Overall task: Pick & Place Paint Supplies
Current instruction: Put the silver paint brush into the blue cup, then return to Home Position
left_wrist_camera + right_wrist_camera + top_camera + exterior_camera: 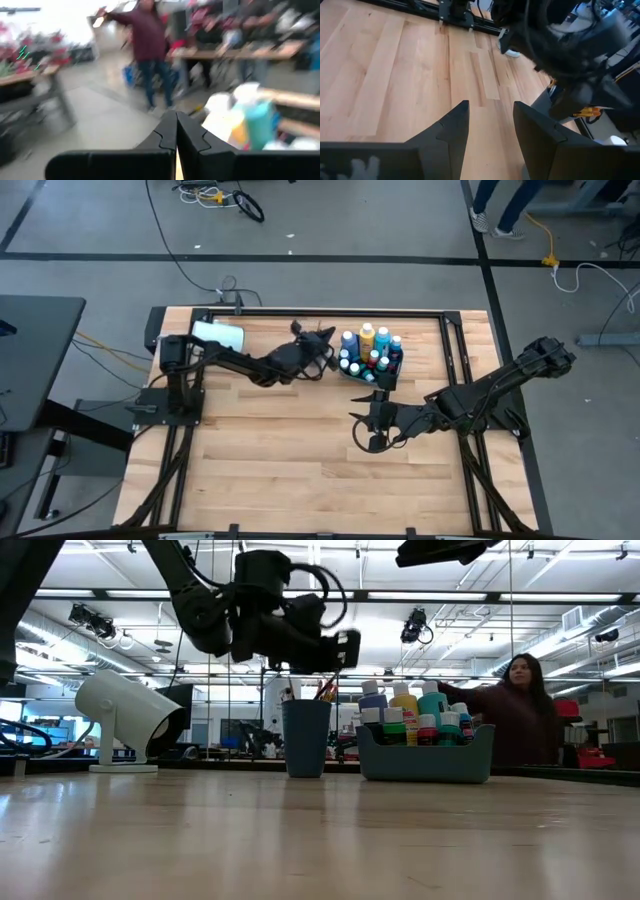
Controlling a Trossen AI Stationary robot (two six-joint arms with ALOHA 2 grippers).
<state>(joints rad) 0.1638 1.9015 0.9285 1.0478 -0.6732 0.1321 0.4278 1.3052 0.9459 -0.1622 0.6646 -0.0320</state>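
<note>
My left tool (176,131) is pinched together above the cup (306,737) — right tool (490,125) spread apart over bare desk (280,450), bottles (368,350) close together.

Left gripper (176,131) fingers pressed together; blurred paint bottles (250,122) just beyond; person (150,50) standing on the floor behind.
</note>
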